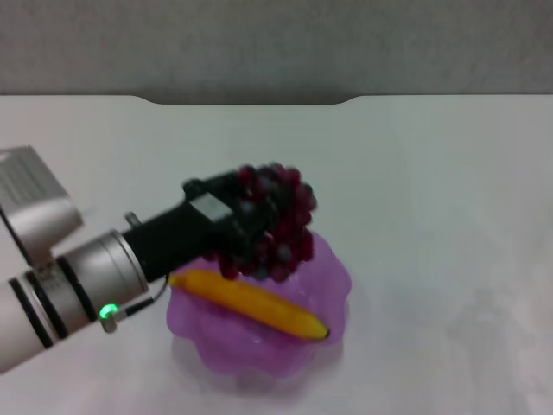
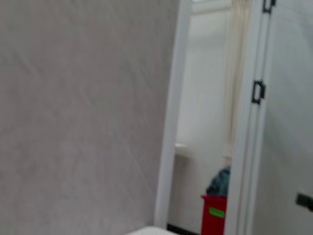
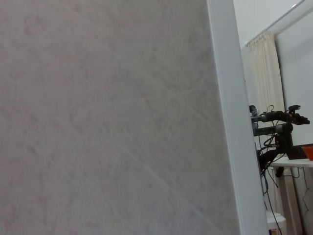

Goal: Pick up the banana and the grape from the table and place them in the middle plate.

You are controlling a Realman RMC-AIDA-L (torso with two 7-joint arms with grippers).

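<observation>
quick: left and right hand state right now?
Left hand: closed on the grape, held over the middle plate, where the banana lies.
Right hand: not in view.

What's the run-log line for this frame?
left pincer: shut on grape, over middle plate | banana: in plate | grape: not yet released | right arm: out of view
</observation>
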